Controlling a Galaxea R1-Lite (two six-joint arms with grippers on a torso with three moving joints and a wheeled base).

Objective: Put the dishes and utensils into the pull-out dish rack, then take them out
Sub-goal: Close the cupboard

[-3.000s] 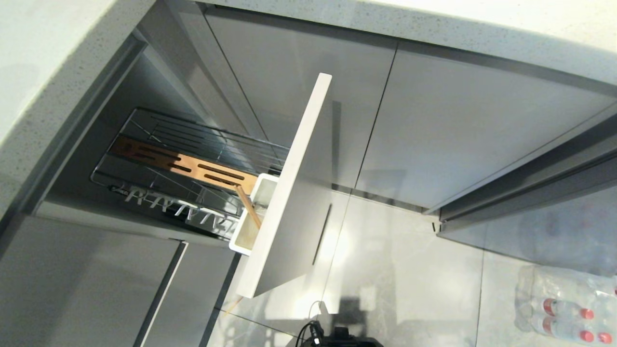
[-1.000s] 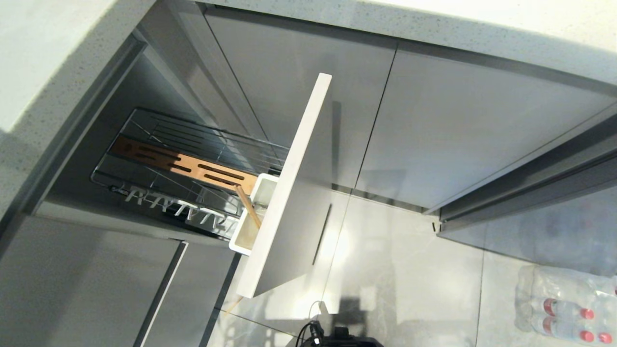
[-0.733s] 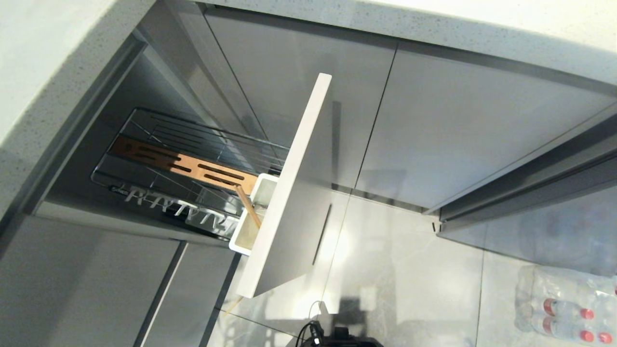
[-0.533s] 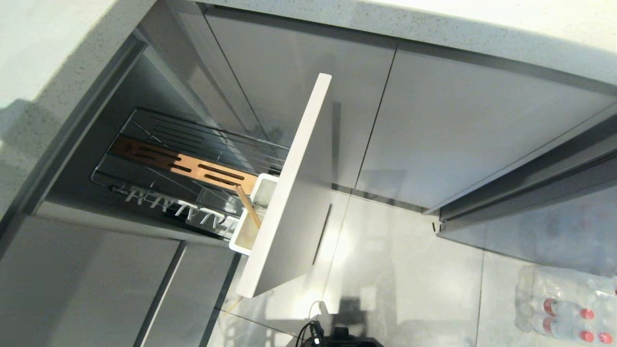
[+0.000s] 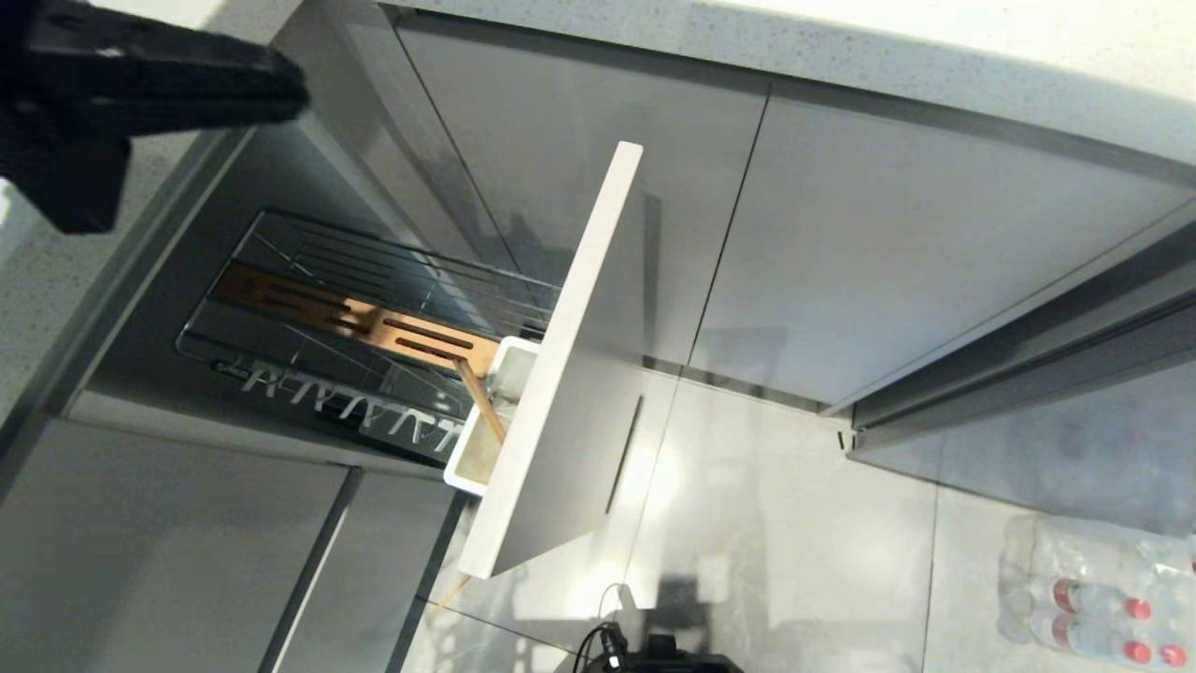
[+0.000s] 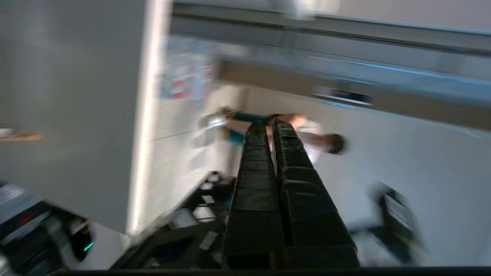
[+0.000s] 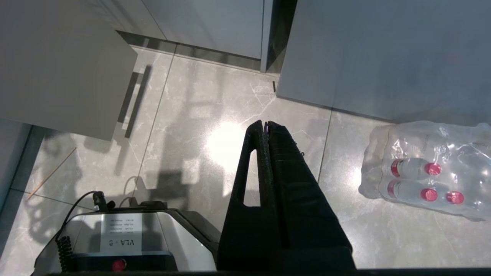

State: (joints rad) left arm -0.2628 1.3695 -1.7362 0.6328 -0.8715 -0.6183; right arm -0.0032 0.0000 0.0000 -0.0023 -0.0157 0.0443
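We see left gripper [image 5: 280,89], fingers pressed together, empty, above pull-out dish rack [image 5: 374,327] (chopstick [image 5: 481,400] in cup); right gripper [image 7: 266,124] closed, parked over floor.

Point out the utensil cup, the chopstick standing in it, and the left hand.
utensil cup [image 5: 464,472]: head view, on its near white rim.
chopstick [image 5: 480,400]: head view, on the middle of the wooden shaft above the cup.
left hand [image 5: 280,89]: head view, at the dark fingertips, top left above the rack.

The right hand [image 7: 267,123], its fingers pressed together, is hanging over the floor [image 7: 215,115], with a pack of water bottles [image 7: 425,168] lying nearby.
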